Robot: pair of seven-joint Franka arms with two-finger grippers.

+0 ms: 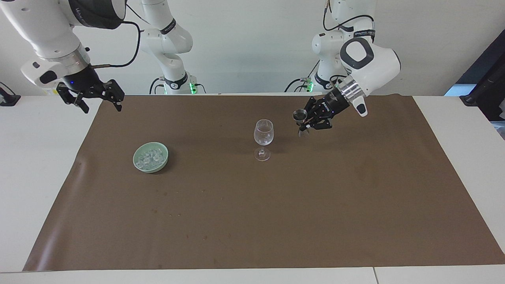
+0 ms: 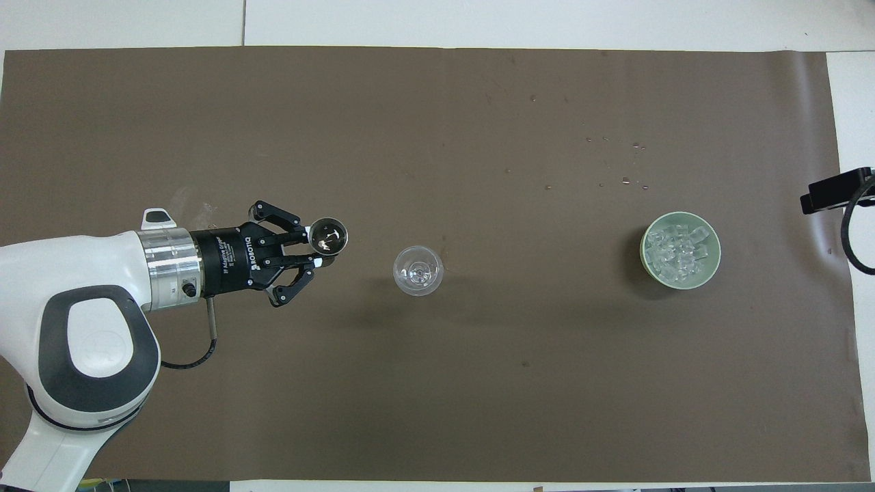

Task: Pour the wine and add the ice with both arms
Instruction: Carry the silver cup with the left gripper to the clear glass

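A clear stemmed wine glass (image 1: 263, 136) stands upright mid-mat; it also shows in the overhead view (image 2: 418, 270). My left gripper (image 1: 305, 123) is shut on a small metal jigger (image 1: 300, 121) and holds it upright in the air beside the glass, toward the left arm's end; the overhead view shows the gripper (image 2: 318, 250) and the jigger (image 2: 328, 236) a short gap from the glass. The ice (image 1: 150, 157) lies heaped in a pale green bowl (image 1: 136, 162) toward the right arm's end, seen from above as cubes (image 2: 680, 251) in the bowl (image 2: 644, 254). My right gripper (image 1: 100, 107) waits open in the air by the mat's side edge at the right arm's end.
A brown mat (image 1: 276, 221) covers most of the white table. Small wet drops (image 2: 625, 179) lie on the mat just farther from the robots than the bowl. A dark stand (image 1: 487, 86) sits off the table at the left arm's end.
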